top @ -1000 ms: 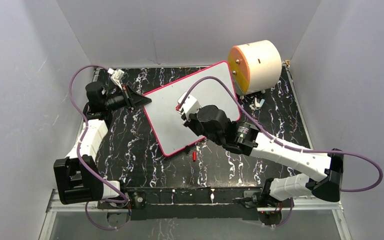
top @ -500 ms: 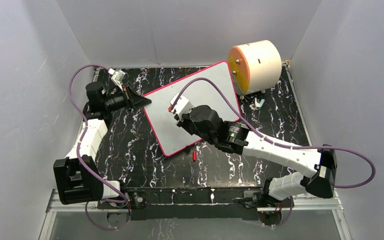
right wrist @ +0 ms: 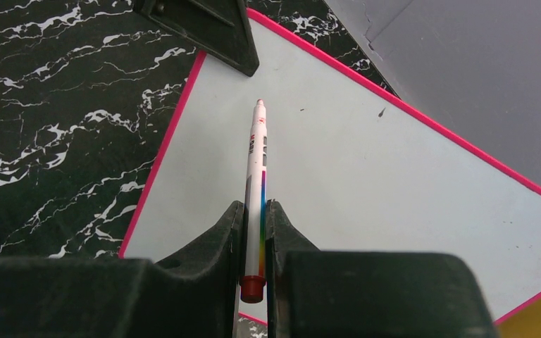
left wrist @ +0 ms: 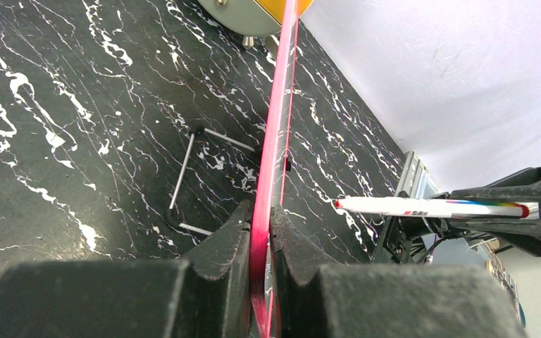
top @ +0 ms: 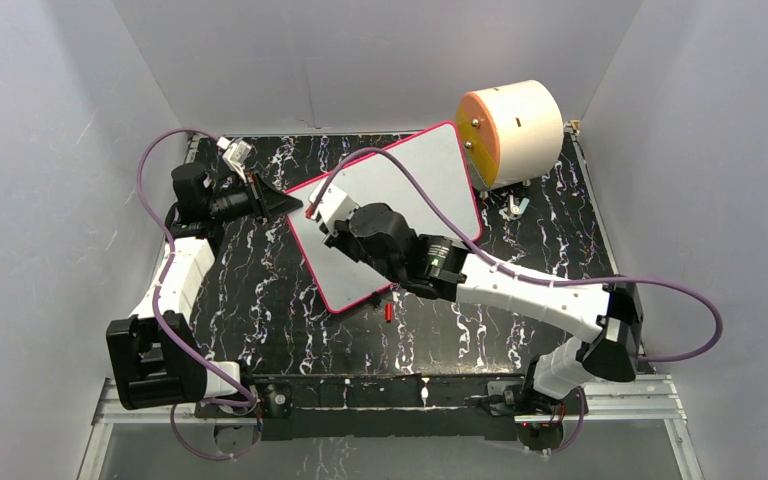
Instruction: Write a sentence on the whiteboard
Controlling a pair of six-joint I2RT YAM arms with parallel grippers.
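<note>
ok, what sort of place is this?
Probably a lab test booth: plain grey walls box in a black marbled table, with the left arm and right arm bolted to a rail at its near edge.

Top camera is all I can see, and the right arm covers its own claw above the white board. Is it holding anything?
Observer: Yes, the right gripper pinches a marker, tip pointing out over the whiteboard.
Operator: Is the tip touching the board?
Observer: Apparently not; the left wrist view shows a gap between the tip and the board.
Operator: And the left claw?
Observer: The left gripper is clamped on the board's pink edge.
</note>
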